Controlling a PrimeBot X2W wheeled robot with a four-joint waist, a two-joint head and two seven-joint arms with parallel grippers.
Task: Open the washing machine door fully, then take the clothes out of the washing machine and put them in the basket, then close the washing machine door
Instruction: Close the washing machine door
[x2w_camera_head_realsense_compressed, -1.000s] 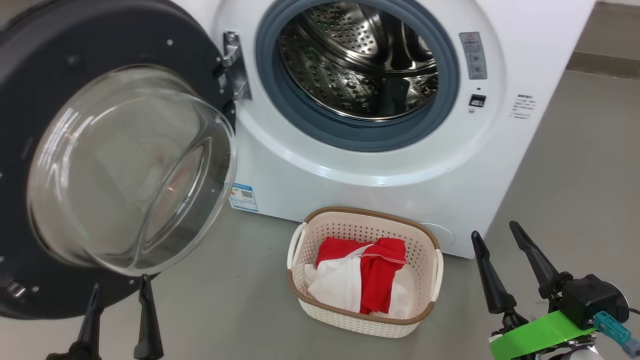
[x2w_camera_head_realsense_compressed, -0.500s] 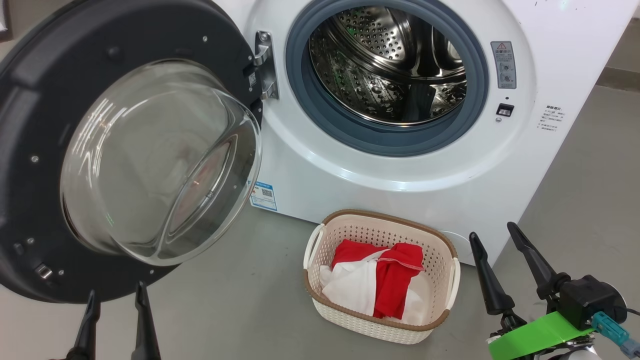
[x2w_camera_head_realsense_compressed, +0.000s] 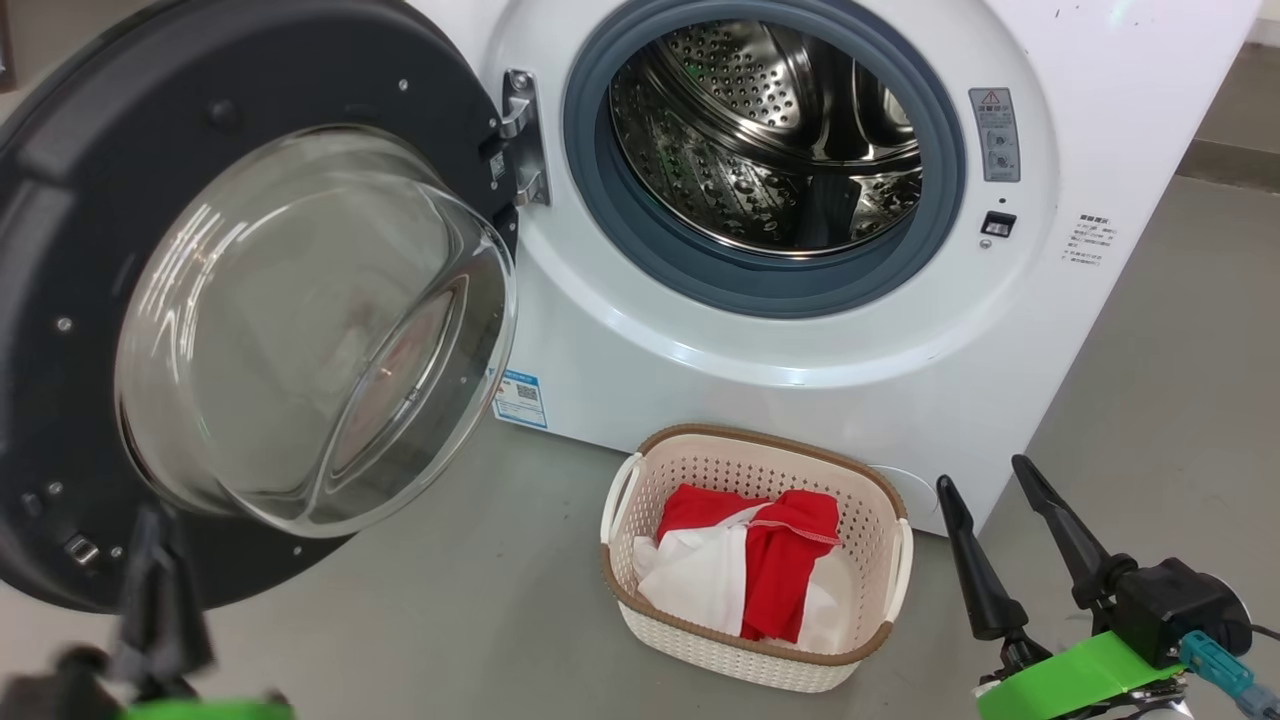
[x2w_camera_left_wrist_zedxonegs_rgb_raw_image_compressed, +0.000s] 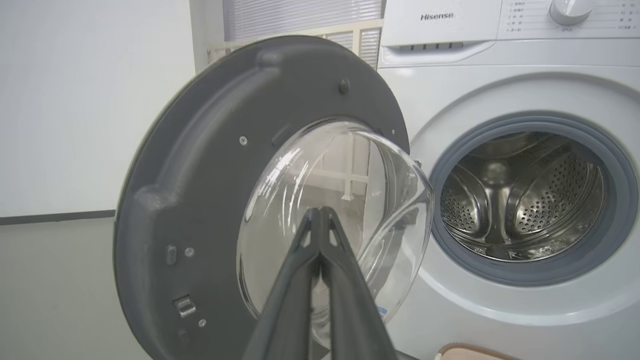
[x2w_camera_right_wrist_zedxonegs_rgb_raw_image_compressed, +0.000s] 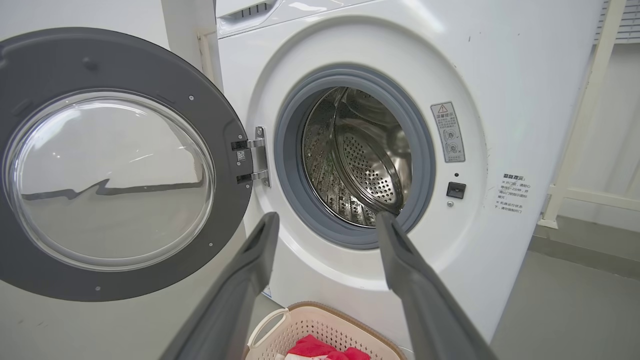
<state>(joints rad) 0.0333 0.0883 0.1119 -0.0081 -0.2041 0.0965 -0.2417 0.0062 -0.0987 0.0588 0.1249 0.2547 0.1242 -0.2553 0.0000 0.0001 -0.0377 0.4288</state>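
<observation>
The washing machine door (x2w_camera_head_realsense_compressed: 60, 250) hangs swung open at the left, its glass bowl bulging toward me. In the white washing machine (x2w_camera_head_realsense_compressed: 700, 360) the steel drum (x2w_camera_head_realsense_compressed: 760, 130) shows bare metal. On the floor in front stands the basket (x2w_camera_head_realsense_compressed: 760, 440), and the red and white clothes (x2w_camera_head_realsense_compressed: 770, 560) lie inside it. My left gripper (x2w_camera_head_realsense_compressed: 152, 530) is blurred just below the door's lower rim, and in the left wrist view its fingers (x2w_camera_left_wrist_zedxonegs_rgb_raw_image_compressed: 320, 212) are pressed together, holding nothing, pointing at the glass. My right gripper (x2w_camera_head_realsense_compressed: 980, 475) stands open to the right of the basket.
Grey floor runs in front of and to the right of the machine. A white wall (x2w_camera_left_wrist_zedxonegs_rgb_raw_image_compressed: 90, 100) stands behind the open door. The door latch slot (x2w_camera_right_wrist_zedxonegs_rgb_raw_image_compressed: 456, 190) and warning sticker (x2w_camera_right_wrist_zedxonegs_rgb_raw_image_compressed: 447, 132) sit right of the drum opening.
The left gripper's fingers have come together and it has shifted left and up toward the door's lower rim. The head camera has panned a little. The right gripper stays put.
</observation>
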